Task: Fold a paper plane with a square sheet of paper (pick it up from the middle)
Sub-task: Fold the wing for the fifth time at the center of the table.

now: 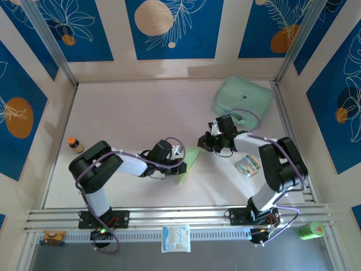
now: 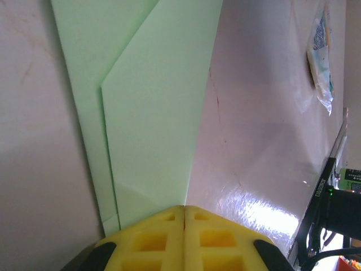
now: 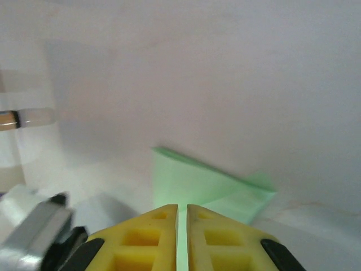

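The narrow, pointed, light-green folded paper plane (image 1: 190,160) lies flat on the white table (image 1: 130,113), between the two arms. Its long axis runs on a slant, with the broad end toward the far right and the sharp tip toward the near left.

The left gripper (image 1: 179,165) meets the paper from the left, at its long edge and about halfway along. In the left wrist view the yellow fingers (image 2: 152,240) are shut tight, seam to seam, with the folded paper (image 2: 152,124) stretching away from their tips. Whether they nip its edge or only press on it cannot be told.

The right gripper (image 1: 203,142) sits at the broad far end. From its own wrist camera the jaws are all but together, leaving only a hairline slit at the right gripper (image 3: 182,206). The paper (image 3: 197,183) starts just ahead of the tips and angles off to the right. Any hold on it is unclear.

Both claws are at the paper, the left one closer. The next crease probably follows that slanted axis, so the left arm could pin the middle while the right works the wide end.

The rounded mint-green case (image 1: 242,96) stands well apart.
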You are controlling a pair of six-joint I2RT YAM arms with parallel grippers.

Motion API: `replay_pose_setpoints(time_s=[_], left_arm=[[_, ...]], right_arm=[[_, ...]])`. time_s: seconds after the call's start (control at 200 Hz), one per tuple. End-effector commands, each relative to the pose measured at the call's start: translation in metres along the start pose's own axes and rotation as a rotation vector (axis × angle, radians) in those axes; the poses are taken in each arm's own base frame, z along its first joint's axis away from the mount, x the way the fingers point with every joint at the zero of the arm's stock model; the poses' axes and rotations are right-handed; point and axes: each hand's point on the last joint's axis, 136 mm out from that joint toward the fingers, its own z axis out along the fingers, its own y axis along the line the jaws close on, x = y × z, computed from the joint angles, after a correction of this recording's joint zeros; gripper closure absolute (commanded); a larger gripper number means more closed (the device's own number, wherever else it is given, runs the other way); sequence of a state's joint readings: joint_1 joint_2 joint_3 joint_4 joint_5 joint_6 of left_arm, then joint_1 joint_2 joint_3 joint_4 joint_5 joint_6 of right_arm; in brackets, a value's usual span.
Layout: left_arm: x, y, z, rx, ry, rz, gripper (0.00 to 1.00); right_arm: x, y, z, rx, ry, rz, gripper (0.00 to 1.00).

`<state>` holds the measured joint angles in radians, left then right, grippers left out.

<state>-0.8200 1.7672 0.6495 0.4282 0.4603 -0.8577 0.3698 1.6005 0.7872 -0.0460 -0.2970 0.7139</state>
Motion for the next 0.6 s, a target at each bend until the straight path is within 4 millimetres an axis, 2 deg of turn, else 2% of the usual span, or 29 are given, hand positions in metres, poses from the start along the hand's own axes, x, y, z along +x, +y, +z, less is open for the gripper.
replay_pose_setpoints(time_s=[0.0, 0.15, 0.37, 0.475, 0.595], left_arm=[[0.048, 0.057, -0.005, -0.187, 0.138, -0.114, 1.0], [0.045, 0.054, -0.005, -0.171, 0.119, -0.125, 1.0], [0.044, 0.052, -0.004, -0.156, 0.106, -0.135, 1.0], [0.044, 0.052, -0.005, -0.155, 0.104, -0.134, 1.0], [0.045, 0.052, -0.005, -0.158, 0.111, -0.134, 1.0]], right_arm=[[0.027, 0.018, 0.001, -0.048, 0.072, -0.039, 0.87], [0.062, 0.018, 0.017, -0.034, 0.15, -0.049, 0.89], [0.096, 0.001, 0.035, -0.001, 0.229, -0.024, 0.94], [0.101, -0.018, 0.04, 0.056, 0.239, -0.004, 0.95], [0.095, -0.033, 0.04, 0.091, 0.219, 0.023, 0.95]])
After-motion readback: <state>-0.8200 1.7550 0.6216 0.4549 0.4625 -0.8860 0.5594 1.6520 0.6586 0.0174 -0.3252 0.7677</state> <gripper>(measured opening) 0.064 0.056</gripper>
